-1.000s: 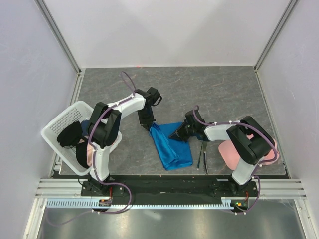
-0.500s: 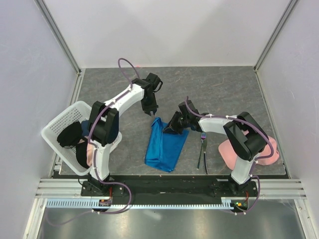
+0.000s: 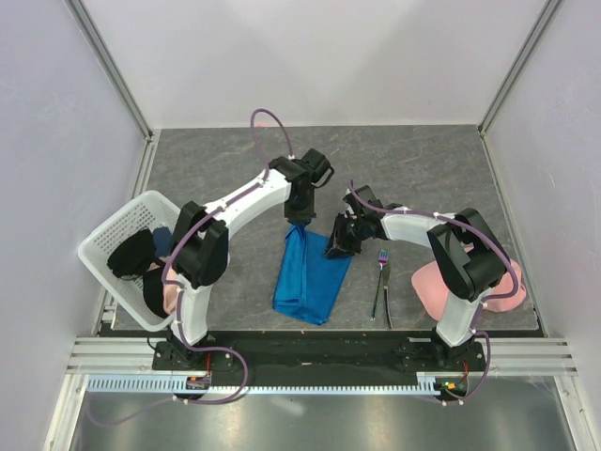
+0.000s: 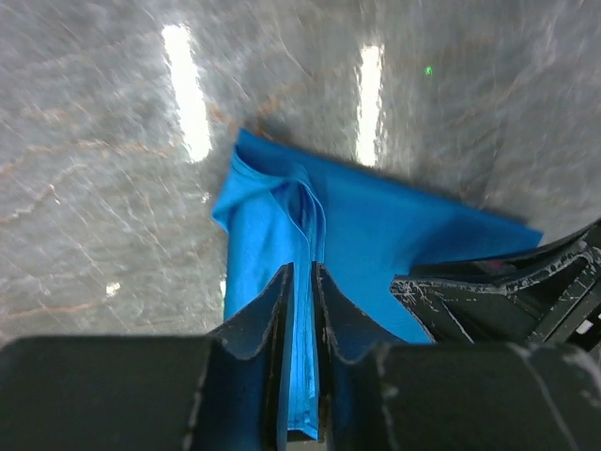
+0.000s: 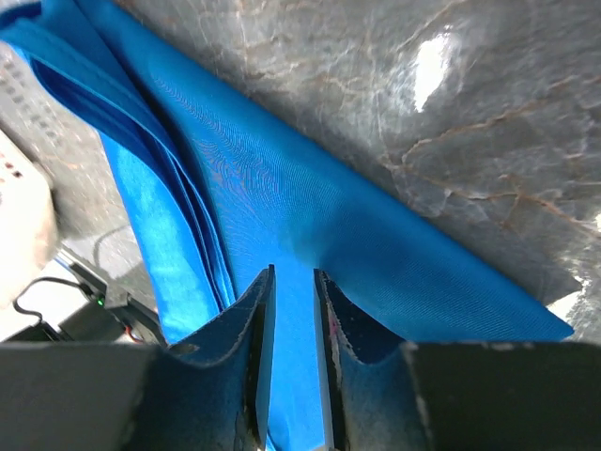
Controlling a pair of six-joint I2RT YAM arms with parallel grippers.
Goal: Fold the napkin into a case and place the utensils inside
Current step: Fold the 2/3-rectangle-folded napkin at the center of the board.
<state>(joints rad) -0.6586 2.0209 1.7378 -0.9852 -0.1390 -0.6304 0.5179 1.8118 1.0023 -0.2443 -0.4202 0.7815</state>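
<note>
Left gripper (image 4: 300, 272) and right gripper (image 5: 293, 274) are swinging back onto the napkin (image 3: 305, 277) lying folded on the table (image 3: 432, 169), left narrowly parted over a fold, grip unclear, right parted and empty; limp cloth is needing corner pinches.

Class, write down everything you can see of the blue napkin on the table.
The napkin is bright blue, thin, plain woven cloth, folded into a layered, roughly oblong shape with loose pleats along one side. It lies flat on the grey stone-patterned table, slanting between the two arms. The left gripper sits at its far corner and the right gripper at its far right edge, each with its fingertips over the cloth; whether they pinch it is unclear.
</note>
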